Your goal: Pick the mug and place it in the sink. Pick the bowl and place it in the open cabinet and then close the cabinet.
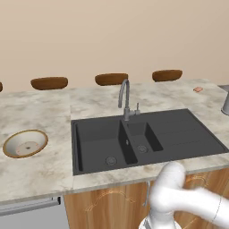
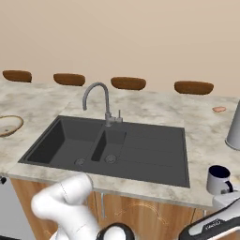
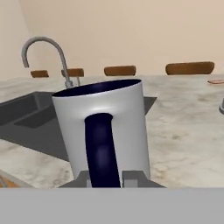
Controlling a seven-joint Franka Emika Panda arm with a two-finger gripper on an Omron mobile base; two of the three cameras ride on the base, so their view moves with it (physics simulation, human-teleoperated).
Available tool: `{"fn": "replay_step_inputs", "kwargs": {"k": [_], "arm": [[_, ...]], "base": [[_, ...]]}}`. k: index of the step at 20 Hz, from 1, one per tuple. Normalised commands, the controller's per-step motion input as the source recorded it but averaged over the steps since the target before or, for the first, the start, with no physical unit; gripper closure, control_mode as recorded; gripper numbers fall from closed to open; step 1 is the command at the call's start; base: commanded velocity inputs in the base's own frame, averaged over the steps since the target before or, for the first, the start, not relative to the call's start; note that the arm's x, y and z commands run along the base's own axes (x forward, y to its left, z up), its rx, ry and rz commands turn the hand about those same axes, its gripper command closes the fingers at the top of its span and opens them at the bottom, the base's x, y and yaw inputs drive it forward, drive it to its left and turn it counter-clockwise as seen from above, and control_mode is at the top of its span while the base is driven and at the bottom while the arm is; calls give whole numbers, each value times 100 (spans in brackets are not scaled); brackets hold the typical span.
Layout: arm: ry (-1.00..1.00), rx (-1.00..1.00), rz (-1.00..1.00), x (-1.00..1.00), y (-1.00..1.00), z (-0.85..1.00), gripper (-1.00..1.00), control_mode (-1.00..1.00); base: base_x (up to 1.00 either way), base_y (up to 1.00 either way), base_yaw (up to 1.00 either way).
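Pincer [image 3: 106, 177] looks clamped on the mug [image 3: 101, 127] at its dark handle, though the fingertips are mostly hidden so I can't be sure. Mug's upright on the counter [image 2: 201, 136], right of the sink [image 2: 117, 150]. Bowl [image 1: 25, 143] sits well left.

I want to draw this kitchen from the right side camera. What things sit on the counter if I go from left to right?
Off-white shallow bowl with a tan-brown rim → matte black double-basin sink with its grey steel gooseneck tap → small mug, pale outside and dark navy inside, at the counter's front edge → tall grey metal vessel at the right edge.
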Motion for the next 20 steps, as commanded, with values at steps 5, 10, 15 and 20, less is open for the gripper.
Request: {"fn": "replay_step_inputs", "kwargs": {"k": [5, 10, 15, 20], "arm": [[-30, -12, -24, 35, 100, 28, 100, -100], [-10, -9, -13, 63, 100, 56, 100, -100], [34, -4, -22, 46, 100, 4, 100, -100], [61, 5, -5, 36, 100, 0, 100, -100]], "base": [[0, 0, 0], [0, 0, 0], [0, 0, 0], [0, 0, 0]]}}
